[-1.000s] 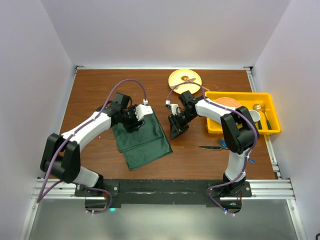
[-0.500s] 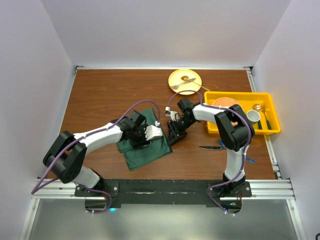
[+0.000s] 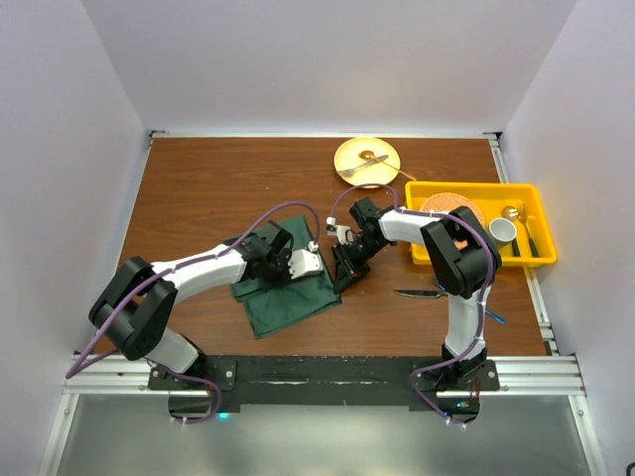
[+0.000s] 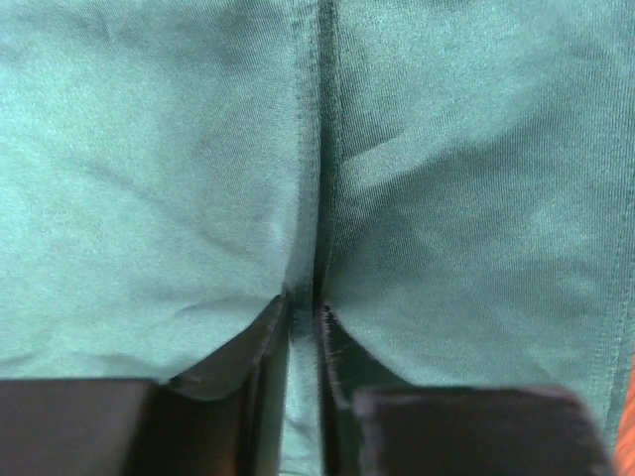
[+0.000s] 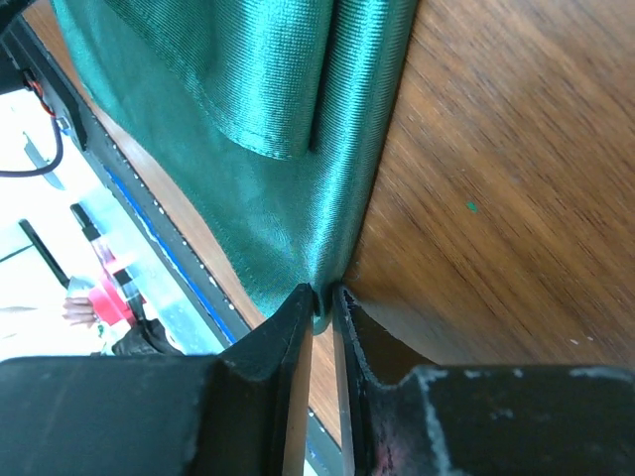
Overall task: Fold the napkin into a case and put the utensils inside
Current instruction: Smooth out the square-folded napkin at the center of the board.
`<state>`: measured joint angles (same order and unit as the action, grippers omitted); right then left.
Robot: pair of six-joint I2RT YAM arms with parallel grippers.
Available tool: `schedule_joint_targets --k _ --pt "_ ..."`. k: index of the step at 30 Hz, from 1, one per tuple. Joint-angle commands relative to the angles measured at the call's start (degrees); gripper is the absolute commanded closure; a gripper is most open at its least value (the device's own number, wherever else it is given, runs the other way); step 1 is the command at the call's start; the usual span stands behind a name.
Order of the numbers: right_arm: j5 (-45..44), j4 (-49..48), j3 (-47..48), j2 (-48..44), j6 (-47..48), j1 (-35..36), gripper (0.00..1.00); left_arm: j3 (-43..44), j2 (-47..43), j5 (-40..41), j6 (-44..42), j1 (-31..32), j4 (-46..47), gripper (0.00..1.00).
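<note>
Fingers (image 4: 248, 347) of my left gripper (image 4: 303, 305) are pinching a napkin (image 4: 149, 149) ridge between them; the right gripper (image 5: 322, 293) is nipping its edge, cloth spreading ahead. I'm judging the 2 should be lifting together, keeping the fold straight.

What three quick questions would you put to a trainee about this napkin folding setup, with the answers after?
1. True or false: the left gripper and the right gripper are each closed on the napkin.
2. Where does the dark-handled knife lie? A: on the plate. B: tucked inside the napkin. C: on the table, on the right arm's side of the napkin.
3. What holds the white cup?
Key: 1 true. 2 C. 3 the yellow bin.
</note>
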<state>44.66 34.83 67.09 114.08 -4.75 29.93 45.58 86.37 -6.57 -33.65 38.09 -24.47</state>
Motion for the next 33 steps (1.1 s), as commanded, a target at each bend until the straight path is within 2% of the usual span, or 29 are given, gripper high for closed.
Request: schedule_joint_targets --k 1,11,19,23,24,26,29,33 --pt "-0.4 -0.7 0.1 0.8 0.3 0.2 0.83 1.3 -0.3 -0.1 -0.5 0.4 0.3 0.85" --pt "-0.4 -1.2 -0.6 0.7 0.0 0.2 0.86 7.8 -1.3 -3.6 1.1 0.4 -6.1 1.0" --pt "-0.6 -1.3 -0.6 0.7 0.0 0.2 0.87 11.7 -1.1 -12.4 2.3 0.4 -12.8 1.0" --pt "-0.6 -1.3 -0.6 0.8 0.2 0.3 0.87 11.0 -1.3 -13.0 3.6 0.5 -12.5 1.0" --pt "-0.6 -1.2 -0.4 1.0 0.1 0.3 0.87 10.6 -1.5 -10.2 4.6 0.5 -11.5 0.99" --pt "-0.7 -1.0 -0.2 1.1 0.3 0.2 0.87 9.4 -1.5 -6.4 5.1 0.5 -8.5 0.87" --pt "-0.8 -0.6 -0.1 1.1 0.4 0.2 0.87 8.2 -1.2 -0.4 4.5 0.5 -5.8 0.75" --pt "-1.2 -0.4 -0.2 1.1 0.8 0.2 0.87 6.1 0.0 1.6 0.3 0.5 -5.4 0.74"
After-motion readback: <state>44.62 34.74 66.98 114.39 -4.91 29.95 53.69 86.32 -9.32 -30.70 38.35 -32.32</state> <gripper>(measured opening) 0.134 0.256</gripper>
